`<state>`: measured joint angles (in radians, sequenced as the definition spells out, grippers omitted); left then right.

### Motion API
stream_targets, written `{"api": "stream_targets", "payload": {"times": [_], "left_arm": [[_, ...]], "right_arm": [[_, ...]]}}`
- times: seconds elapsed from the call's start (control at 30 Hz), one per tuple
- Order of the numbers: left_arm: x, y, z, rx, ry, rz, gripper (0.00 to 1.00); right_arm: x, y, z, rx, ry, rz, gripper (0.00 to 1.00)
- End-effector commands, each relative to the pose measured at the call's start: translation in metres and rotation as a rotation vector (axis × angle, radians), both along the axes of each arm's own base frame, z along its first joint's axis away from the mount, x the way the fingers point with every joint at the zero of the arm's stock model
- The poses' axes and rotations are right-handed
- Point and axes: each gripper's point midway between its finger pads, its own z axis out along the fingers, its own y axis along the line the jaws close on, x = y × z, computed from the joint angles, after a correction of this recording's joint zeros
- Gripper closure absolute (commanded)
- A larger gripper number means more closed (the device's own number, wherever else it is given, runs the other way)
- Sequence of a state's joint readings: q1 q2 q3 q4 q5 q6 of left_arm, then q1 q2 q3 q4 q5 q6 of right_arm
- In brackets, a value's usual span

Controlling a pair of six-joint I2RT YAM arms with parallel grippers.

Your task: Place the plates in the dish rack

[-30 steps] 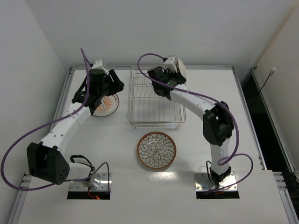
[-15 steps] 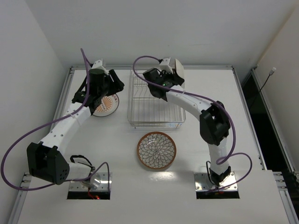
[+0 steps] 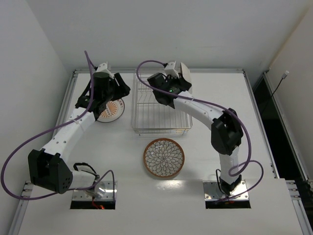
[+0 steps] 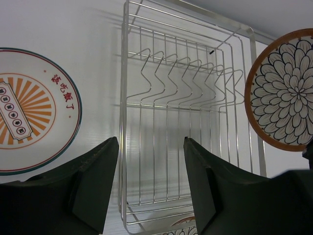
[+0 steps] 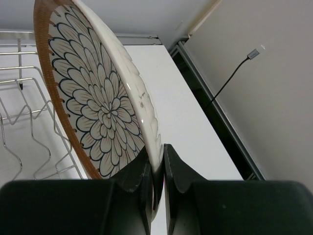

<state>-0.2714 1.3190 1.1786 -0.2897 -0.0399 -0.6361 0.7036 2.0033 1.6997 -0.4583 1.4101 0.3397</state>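
Observation:
The wire dish rack (image 3: 161, 116) stands at the table's back middle, with nothing in it; it also shows in the left wrist view (image 4: 171, 107) and the right wrist view (image 5: 24, 98). My right gripper (image 3: 175, 83) (image 5: 157, 154) is shut on the rim of a flower-pattern plate (image 3: 185, 73) (image 5: 98, 98), held on edge above the rack's back right; this plate also shows in the left wrist view (image 4: 286, 88). A second flower plate (image 3: 164, 157) lies flat in front of the rack. An orange sunburst plate (image 3: 111, 111) (image 4: 29, 112) lies left of the rack. My left gripper (image 3: 115, 92) (image 4: 150, 142) is open and empty above that plate, by the rack's left edge.
The table has a metal frame edge (image 3: 73, 98) against white walls on the left and back. A dark gap (image 3: 274, 112) runs along the table's right side. Purple cables (image 3: 88, 61) loop over both arms.
My right arm has moved left with the flower plate, over the rack's back. The rack has shifted slightly left. The left arm has not moved.

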Motion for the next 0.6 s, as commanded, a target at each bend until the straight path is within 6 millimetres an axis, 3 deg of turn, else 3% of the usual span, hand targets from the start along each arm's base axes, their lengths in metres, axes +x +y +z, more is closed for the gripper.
{"api": "stream_targets", "payload": {"times": [0.0, 0.13, 0.3, 0.57], "left_arm": [[0.000, 0.000, 0.023, -0.014, -0.070, -0.011, 0.46], [0.000, 0.000, 0.023, -0.014, -0.070, -0.011, 0.46], [0.000, 0.000, 0.023, -0.014, -0.070, -0.011, 0.46], [0.000, 0.000, 0.023, -0.014, -0.070, -0.011, 0.46]], "right_arm": [[-0.053, -0.038, 0.098, -0.023, -0.336, -0.289, 1.00], [-0.061, -0.050, 0.105, 0.006, -0.363, -0.304, 1.00], [-0.048, -0.044, 0.105, 0.020, -0.348, -0.288, 1.00], [-0.014, -0.032, 0.067, -0.001, -0.263, -0.239, 1.00]]}}
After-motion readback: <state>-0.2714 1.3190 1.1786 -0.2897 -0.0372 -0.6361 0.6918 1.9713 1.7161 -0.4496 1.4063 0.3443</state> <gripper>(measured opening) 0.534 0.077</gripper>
